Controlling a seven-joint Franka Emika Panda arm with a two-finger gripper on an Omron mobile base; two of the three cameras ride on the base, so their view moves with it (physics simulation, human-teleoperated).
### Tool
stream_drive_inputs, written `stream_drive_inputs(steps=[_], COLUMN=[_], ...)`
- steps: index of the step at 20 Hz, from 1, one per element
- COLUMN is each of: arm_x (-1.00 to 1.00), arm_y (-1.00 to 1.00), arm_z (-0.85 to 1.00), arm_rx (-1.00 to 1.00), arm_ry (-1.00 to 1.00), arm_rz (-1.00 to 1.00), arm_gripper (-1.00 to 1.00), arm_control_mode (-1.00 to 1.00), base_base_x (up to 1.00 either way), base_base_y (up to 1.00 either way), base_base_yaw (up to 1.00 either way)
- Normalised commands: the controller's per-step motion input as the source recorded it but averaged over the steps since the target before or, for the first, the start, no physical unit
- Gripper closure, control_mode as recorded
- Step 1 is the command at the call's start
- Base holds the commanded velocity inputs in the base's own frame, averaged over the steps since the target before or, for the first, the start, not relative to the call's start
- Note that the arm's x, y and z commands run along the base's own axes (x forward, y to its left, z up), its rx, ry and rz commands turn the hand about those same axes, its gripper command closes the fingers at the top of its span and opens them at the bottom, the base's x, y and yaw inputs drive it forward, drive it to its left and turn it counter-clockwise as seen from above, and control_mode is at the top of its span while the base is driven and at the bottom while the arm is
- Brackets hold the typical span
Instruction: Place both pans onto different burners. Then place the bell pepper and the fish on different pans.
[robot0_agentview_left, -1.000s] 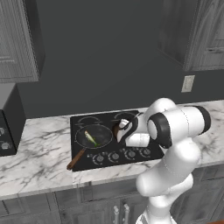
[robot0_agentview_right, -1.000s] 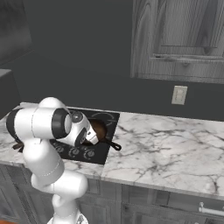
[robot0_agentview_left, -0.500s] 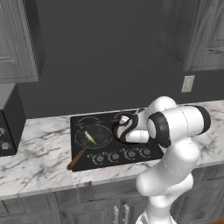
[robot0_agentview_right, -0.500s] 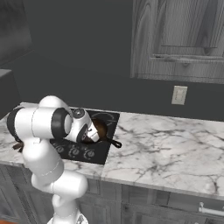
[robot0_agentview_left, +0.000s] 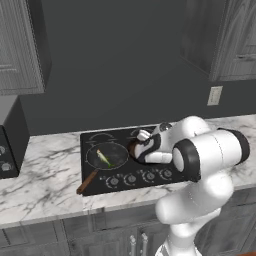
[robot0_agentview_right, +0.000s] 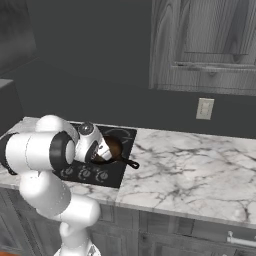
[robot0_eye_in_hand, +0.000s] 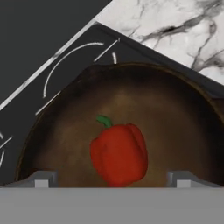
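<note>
Left end of bench (robot0_agentview_left: 45, 185): dark appliance, not involved. Marble surface, cabinets above & below.

Cooktop (robot0_agentview_left: 90, 140), left half: black pan (robot0_agentview_left: 107, 156) w/ reddish-brown handle sat on the near-left burner, handle angled toward bench front edge. Fish (robot0_agentview_left: 103, 158) lay inside it, diagonal, clear of the rim. Judged: that half of the task complete, nothing nearby to disturb it.

Cooktop, right half: brown pan (robot0_eye_in_hand: 183, 113) sat on a right-hand burner; which ring exactly could not be told, arm covered most of it in left base view. Its dark handle (robot0_agentview_right: 131, 163) stuck out right over the cooktop's right edge, seen in right base view. An empty ring outline (robot0_eye_in_hand: 70, 61) showed past the pan's rim in hand view, so pans occupied different burners.

Bell pepper (robot0_eye_in_hand: 119, 154): rested on brown pan's floor, roughly central, green stem pointing away from camera, well inside the rim. Judged stable; pan wall would stop any roll.

Gripper (robot0_eye_in_hand: 113, 178): hovered directly over the pepper, jaws spread wide, one tip either side & neither touching it. Pepper released, not held. Pose consistent w/ a drop-off straight down into the pan.

Assessment: both items in separate pans, both pans on burners. Remaining need, as judged: lift arm straight up w/o clipping pepper or pan rim.

Right of cooktop: bare marble, wall outlet (robot0_agentview_right: 205, 108) above.
</note>
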Motion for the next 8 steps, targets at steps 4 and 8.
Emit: stream_drive_inputs(steps=[4,8], arm_x=[-0.26,-0.22], arm_y=[0.0,0.0], arm_z=[0.45,0.67], arm_rx=[0.0,0.0], arm_ry=[-0.07,-0.08], arm_rz=[0.02,0.11], arm_gripper=[-1.0,-1.0], arm_control_mode=[-1.0,-1.0], base_base_x=[0.0,0.0], base_base_y=[0.0,0.0], base_base_yaw=[0.0,0.0])
